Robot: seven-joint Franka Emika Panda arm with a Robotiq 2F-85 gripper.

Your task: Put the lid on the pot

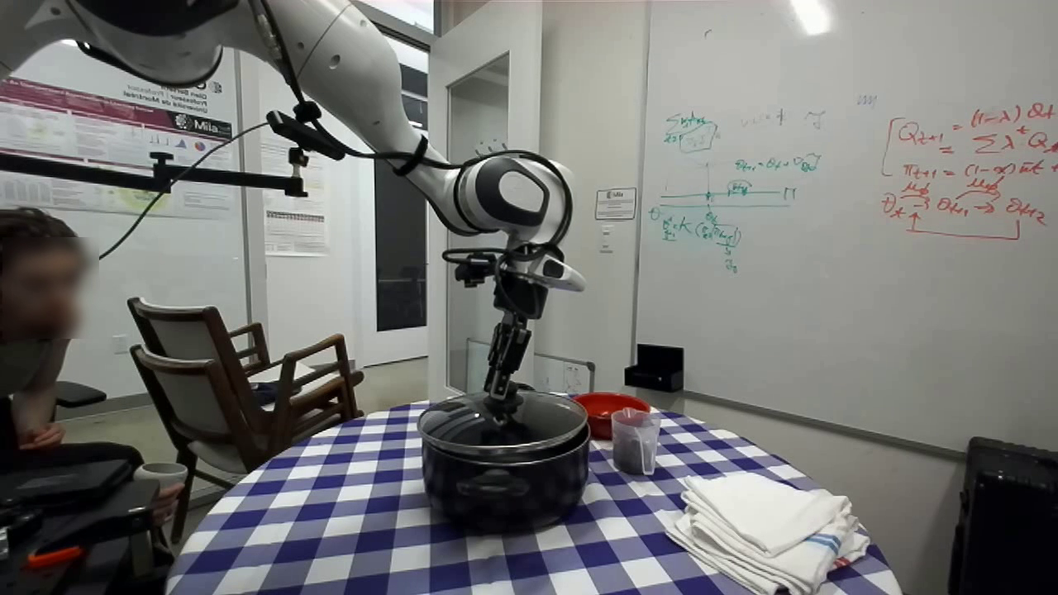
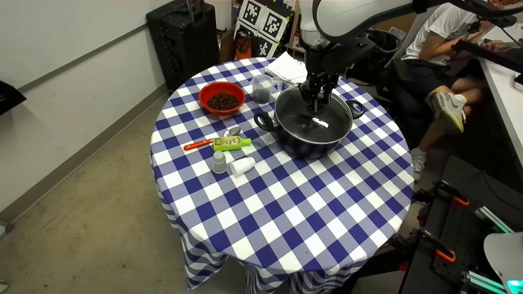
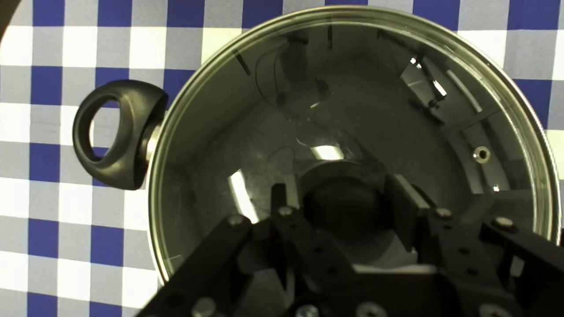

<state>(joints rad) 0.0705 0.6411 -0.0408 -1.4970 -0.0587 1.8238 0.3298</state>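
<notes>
The glass lid (image 1: 545,423) lies over the mouth of the black pot (image 1: 529,496). In this exterior view a dark gap shows between lid rim and pot rim at the front right, so the lid sits slightly uneven. The lid also shows in an exterior view (image 2: 300,118), over the pot (image 2: 306,150) with its two side handles. My gripper (image 1: 502,397) points down at the lid's centre. In the wrist view my gripper (image 3: 339,189) has a finger on each side of the black knob, close against it. The lid (image 3: 352,105) fills that view; finger contact is dark.
A red bowl (image 2: 210,87) and a clear measuring cup (image 2: 261,87) stand beside the pot. White folded towels (image 1: 769,529) lie near the table edge. A green bottle (image 2: 231,143), an orange-handled utensil (image 2: 198,145) and white shakers (image 2: 242,166) lie on the checked tablecloth (image 2: 286,228).
</notes>
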